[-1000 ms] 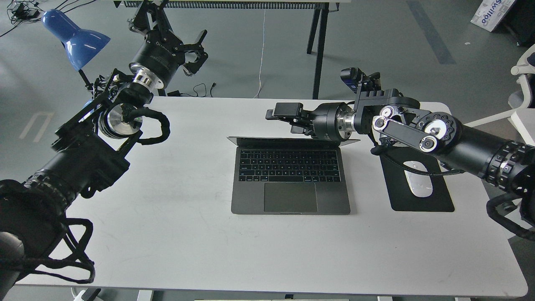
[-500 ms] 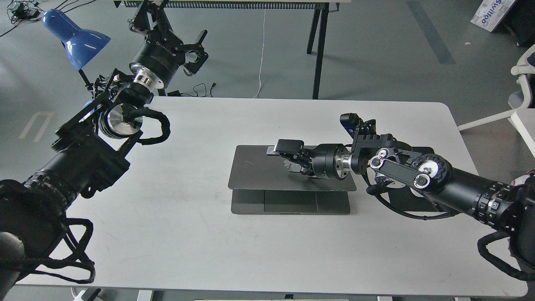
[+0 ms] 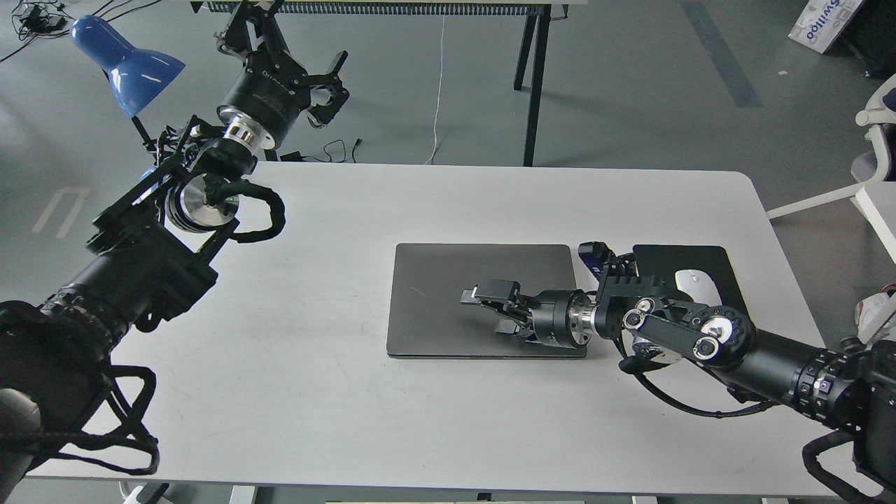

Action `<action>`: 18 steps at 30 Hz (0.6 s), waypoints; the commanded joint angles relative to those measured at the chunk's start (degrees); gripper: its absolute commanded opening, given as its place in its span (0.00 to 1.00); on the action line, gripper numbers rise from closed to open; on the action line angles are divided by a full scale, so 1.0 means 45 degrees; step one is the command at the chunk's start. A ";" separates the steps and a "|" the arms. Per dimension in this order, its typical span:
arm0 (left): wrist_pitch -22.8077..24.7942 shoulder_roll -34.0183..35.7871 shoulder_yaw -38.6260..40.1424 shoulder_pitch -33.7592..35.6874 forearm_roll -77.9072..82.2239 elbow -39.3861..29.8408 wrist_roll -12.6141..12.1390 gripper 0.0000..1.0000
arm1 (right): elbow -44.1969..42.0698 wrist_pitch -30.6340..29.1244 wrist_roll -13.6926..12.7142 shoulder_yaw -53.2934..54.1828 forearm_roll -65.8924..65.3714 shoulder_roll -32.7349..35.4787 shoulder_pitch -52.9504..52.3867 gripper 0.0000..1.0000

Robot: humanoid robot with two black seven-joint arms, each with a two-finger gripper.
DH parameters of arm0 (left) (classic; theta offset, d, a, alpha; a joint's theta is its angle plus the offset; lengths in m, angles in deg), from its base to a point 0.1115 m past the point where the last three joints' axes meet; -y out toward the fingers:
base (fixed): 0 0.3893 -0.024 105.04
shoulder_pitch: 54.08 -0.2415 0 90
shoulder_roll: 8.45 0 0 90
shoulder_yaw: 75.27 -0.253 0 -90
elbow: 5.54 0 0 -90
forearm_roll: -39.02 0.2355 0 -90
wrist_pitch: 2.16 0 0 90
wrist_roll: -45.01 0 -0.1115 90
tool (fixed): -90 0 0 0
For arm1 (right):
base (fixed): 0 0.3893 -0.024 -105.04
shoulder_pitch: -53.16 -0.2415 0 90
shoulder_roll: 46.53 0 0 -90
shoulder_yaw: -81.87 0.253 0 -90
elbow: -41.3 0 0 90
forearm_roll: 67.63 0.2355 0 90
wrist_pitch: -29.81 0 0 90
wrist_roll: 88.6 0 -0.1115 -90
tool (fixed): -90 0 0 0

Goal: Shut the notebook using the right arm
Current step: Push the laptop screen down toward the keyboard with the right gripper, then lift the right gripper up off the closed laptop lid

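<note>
Black arms (image 3: pixel 777 360), silver joint discs, braided cable loops, silver wrist rings.

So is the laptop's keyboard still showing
No, the laptop lies shut flat on the table, only its grey lid showing under the right hand.

The white desk (image 3: pixel 448 420) has rounded corners and stands on a grey floor (image 3: pixel 630 84). Beyond its far edge stands 1 dark-legged table (image 3: pixel 532 77). A blue lamp (image 3: pixel 126 63) rises past the far-left corner. A white chair (image 3: pixel 875 161) (partly cropped) sits off the far-right corner. Lighting is even.
</note>
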 commanded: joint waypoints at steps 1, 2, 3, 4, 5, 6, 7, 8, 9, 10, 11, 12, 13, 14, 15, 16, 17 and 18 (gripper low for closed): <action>0.0006 0.0000 0.0000 -0.0015 -0.0001 -0.0001 0.0004 1.00 | -0.0013 0.0030 -0.0001 -0.0024 0.0011 0.0020 0.0011 1.00; 0.0006 0.0000 0.0000 0.0005 -0.0001 -0.0001 0.0004 1.00 | -0.0013 0.0030 -0.0001 -0.0044 0.0011 0.0020 0.0011 1.00; 0.0006 0.0000 0.0000 -0.0015 -0.0001 -0.0001 0.0004 1.00 | -0.0013 0.0030 -0.0021 -0.0063 0.0011 0.0020 0.0031 1.00; 0.0006 0.0000 0.0000 0.0005 -0.0001 -0.0001 0.0004 1.00 | -0.0013 0.0030 -0.0001 -0.0083 0.0011 0.0020 0.0031 1.00; 0.0006 0.0000 0.0000 0.0005 -0.0001 -0.0001 0.0004 1.00 | -0.0013 0.0030 -0.0021 -0.0103 -0.0008 0.0020 0.0031 1.00; 0.0006 0.0000 0.0000 0.0005 -0.0001 -0.0001 0.0004 1.00 | -0.0013 0.0030 -0.0021 -0.0103 -0.0008 0.0020 0.0031 1.00; 0.0006 0.0000 0.0000 -0.0015 -0.0001 -0.0001 0.0004 1.00 | -0.0032 0.0069 -0.0021 -0.0103 -0.0008 0.0020 0.0031 1.00; 0.0006 0.0000 0.0020 0.0005 -0.0001 -0.0001 0.0004 1.00 | -0.0033 0.0127 -0.0021 -0.0103 -0.0008 0.0020 0.0031 1.00; 0.0006 0.0000 0.0020 -0.0015 -0.0001 -0.0001 0.0004 1.00 | -0.0013 0.0167 -0.0021 -0.0064 0.0031 0.0059 0.0031 1.00; 0.0006 0.0000 0.0020 -0.0015 -0.0001 -0.0001 0.0004 1.00 | 0.0026 0.0167 -0.0021 -0.0025 0.0050 0.0098 0.0012 1.00; 0.0006 0.0000 0.0000 -0.0015 -0.0001 -0.0001 0.0004 1.00 | 0.0065 0.0167 -0.0021 0.0014 0.0089 0.0137 -0.0008 1.00; 0.0006 0.0000 0.0000 -0.0015 -0.0001 -0.0001 0.0004 1.00 | 0.0162 0.0186 -0.0021 0.0053 0.0128 0.0157 -0.0047 1.00; 0.0006 0.0000 0.0000 -0.0015 -0.0001 -0.0001 0.0004 1.00 | 0.0356 0.0186 -0.0021 0.0208 0.0148 0.0215 -0.0125 1.00; 0.0006 0.0000 0.0000 -0.0015 -0.0001 -0.0001 0.0004 1.00 | 0.0648 0.0186 -0.0021 0.0422 0.0148 0.0332 -0.0164 1.00; 0.0006 0.0000 0.0000 -0.0015 -0.0001 -0.0001 0.0004 1.00 | 0.1057 0.0186 -0.0040 0.0676 0.0148 0.0623 -0.0222 1.00; 0.0006 0.0020 0.0000 -0.0015 -0.0001 -0.0001 0.0004 1.00 | 0.1409 0.0186 -0.0040 0.0969 0.0148 0.1012 -0.0320 1.00; 0.0006 0.0020 0.0000 -0.0015 -0.0001 -0.0001 0.0004 1.00 | 0.1703 0.0186 -0.0060 0.1203 0.0148 0.1364 -0.0456 1.00; 0.0006 0.0020 0.0000 -0.0015 -0.0001 -0.0001 0.0004 1.00 | 0.1996 0.0186 -0.0040 0.1457 0.0168 0.1735 -0.0631 1.00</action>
